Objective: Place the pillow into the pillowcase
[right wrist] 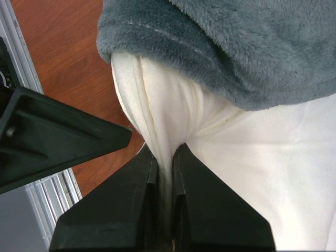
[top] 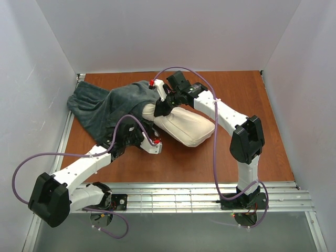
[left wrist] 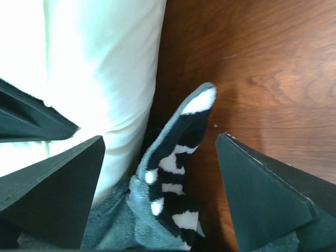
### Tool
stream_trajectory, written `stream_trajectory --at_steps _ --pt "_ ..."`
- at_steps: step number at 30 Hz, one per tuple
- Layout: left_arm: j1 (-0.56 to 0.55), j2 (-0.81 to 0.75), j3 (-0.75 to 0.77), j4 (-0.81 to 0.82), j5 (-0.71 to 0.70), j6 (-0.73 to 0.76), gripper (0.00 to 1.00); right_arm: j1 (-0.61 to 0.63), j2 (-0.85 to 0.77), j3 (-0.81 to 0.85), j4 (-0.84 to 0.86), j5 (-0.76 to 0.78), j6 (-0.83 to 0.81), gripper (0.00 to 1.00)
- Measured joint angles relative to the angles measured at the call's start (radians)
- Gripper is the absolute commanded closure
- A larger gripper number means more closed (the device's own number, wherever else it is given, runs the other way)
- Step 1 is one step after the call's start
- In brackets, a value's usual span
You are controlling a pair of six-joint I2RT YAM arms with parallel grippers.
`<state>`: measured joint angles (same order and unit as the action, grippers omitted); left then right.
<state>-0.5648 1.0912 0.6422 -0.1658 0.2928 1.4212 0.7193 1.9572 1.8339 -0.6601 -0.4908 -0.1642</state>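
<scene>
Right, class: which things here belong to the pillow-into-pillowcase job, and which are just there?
Job in hand:
pillow, one end already inside
grey-teal pillowcase
right gripper, pinching the pillow
left gripper, open around the case's zebra-striped flap

Just there:
wooden tabletop
metal rail at the near edge

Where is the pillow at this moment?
In the top view the pillow lies near centre, its left end tucked inside the pillowcase mouth; the right gripper pinches a fold of it there.
</scene>
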Motion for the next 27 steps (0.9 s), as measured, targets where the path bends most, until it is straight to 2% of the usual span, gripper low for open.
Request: stream_trajectory --at_steps 3,6,10,17,20,21,24,27 --pt "0.016 0.050 0.032 -0.010 -0.019 -0.003 0.21 0.000 0.000 -0.010 0.002 -0.010 0.000 0.99" --pt "0.044 0.136 0.064 -0.006 -0.034 -0.004 0.25 0.000 0.000 -0.027 0.010 -0.014 0.000 0.99" --pt "0.067 0.195 0.066 -0.034 -0.059 0.042 0.40 0.000 0.000 -0.033 0.011 -0.024 0.000 0.99" --pt "0.079 0.214 0.066 -0.087 -0.101 0.110 0.55 0.000 0.000 -0.033 0.011 -0.031 0.000 0.99" --pt "0.078 0.253 0.066 -0.063 -0.119 0.129 0.79 0.000 0.000 -0.033 0.010 -0.033 0.000 0.99" --pt "0.076 0.265 0.068 -0.058 -0.124 0.132 1.00 0.000 0.000 -0.033 0.010 -0.034 0.000 0.99" --pt "0.062 0.285 0.108 -0.102 -0.098 0.139 1.00 0.000 0.002 -0.033 0.010 -0.037 0.000 0.99" --pt "0.018 0.277 0.211 -0.187 -0.021 0.100 1.00 0.000 0.018 -0.019 0.009 -0.051 0.013 0.99"
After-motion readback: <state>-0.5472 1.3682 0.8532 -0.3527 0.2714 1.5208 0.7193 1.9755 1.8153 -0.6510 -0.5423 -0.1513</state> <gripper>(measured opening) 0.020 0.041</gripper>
